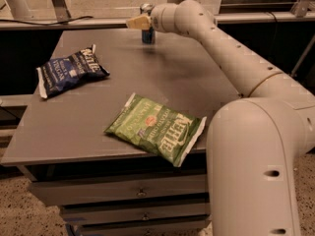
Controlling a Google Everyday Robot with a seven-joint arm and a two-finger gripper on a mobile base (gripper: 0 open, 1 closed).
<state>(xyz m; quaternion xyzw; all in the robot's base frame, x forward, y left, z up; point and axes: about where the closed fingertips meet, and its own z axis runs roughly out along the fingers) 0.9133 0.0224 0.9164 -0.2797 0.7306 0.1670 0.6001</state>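
Note:
My gripper hovers over the far edge of the grey table, its pale fingers pointing left. Right behind it stands a small blue can, upright, partly hidden by the wrist. The gripper looks close to the can's top but does not visibly hold it. A dark blue chip bag lies at the table's left side. A green chip bag lies flat near the front edge, well away from the gripper.
My white arm stretches from the lower right across the table's right side. Drawers sit under the tabletop. Metal rails and a cable run behind the table's far edge.

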